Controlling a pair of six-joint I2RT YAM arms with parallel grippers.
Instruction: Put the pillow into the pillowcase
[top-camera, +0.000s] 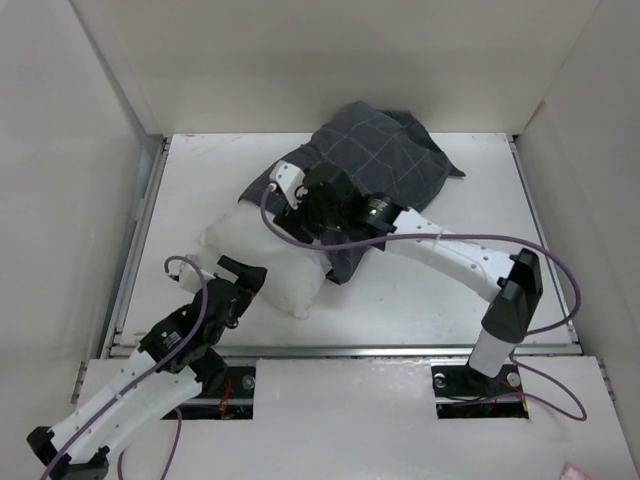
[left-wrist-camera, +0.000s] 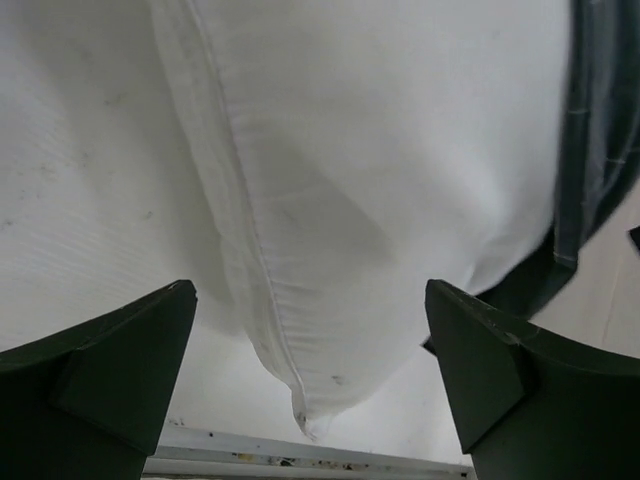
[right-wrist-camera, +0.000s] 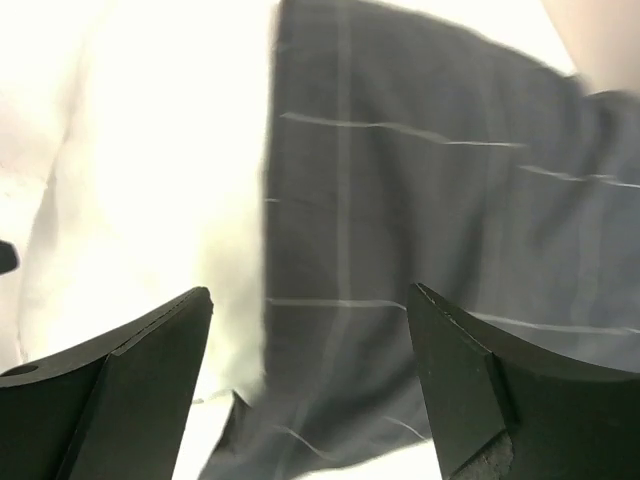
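The white pillow (top-camera: 262, 255) lies on the table left of centre. Its right end is inside the mouth of the dark grid-check pillowcase (top-camera: 385, 160), which lies bunched behind and to the right. My left gripper (top-camera: 243, 272) is open at the pillow's near-left edge. In the left wrist view its jaws (left-wrist-camera: 310, 292) straddle a seamed corner of the pillow (left-wrist-camera: 340, 180) without closing, and the pillowcase (left-wrist-camera: 600, 140) shows at the right. My right gripper (top-camera: 308, 222) hovers open over the pillowcase's mouth. In the right wrist view (right-wrist-camera: 310, 292) the pillowcase (right-wrist-camera: 430, 180) meets the pillow (right-wrist-camera: 150, 150) between the jaws.
White walls enclose the table on the left (top-camera: 70, 180), back and right (top-camera: 590, 150). A metal rail (top-camera: 400, 350) runs along the near table edge and shows in the left wrist view (left-wrist-camera: 300, 448). Purple cables loop off both arms (top-camera: 560, 290).
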